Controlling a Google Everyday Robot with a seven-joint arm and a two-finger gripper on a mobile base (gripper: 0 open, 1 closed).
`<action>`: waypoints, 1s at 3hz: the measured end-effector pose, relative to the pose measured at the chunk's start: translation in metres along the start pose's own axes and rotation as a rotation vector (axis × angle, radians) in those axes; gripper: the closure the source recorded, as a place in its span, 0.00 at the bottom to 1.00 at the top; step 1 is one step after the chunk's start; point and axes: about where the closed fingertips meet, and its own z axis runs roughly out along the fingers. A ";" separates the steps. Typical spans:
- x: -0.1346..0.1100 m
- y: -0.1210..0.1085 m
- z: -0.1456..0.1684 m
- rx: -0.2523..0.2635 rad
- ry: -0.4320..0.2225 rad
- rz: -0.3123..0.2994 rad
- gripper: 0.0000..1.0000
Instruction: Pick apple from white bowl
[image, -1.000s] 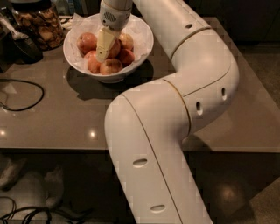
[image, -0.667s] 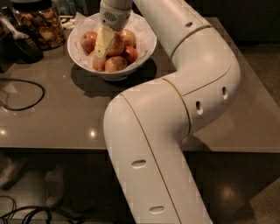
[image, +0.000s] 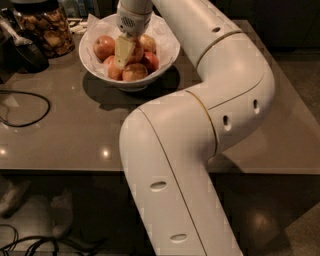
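The white bowl with crinkled paper lining stands at the back of the grey table and holds several red-orange apples. My gripper reaches straight down into the middle of the bowl among them. It rests against a central apple, which it partly hides. A large apple lies to its left, and others lie at the front and right. My white arm sweeps from the lower middle up over the bowl.
A glass jar of brown snacks stands left of the bowl, with a dark object beside it. A black cable loops on the table's left part. The table's front edge runs across the view.
The bowl has shifted a little to the right relative to the jar, with the gripper still down among the apples.
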 end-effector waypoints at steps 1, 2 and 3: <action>0.000 0.000 0.000 0.000 0.000 0.000 0.60; 0.000 0.000 0.000 0.000 0.000 0.000 0.84; 0.000 0.000 -0.001 0.000 0.000 0.000 1.00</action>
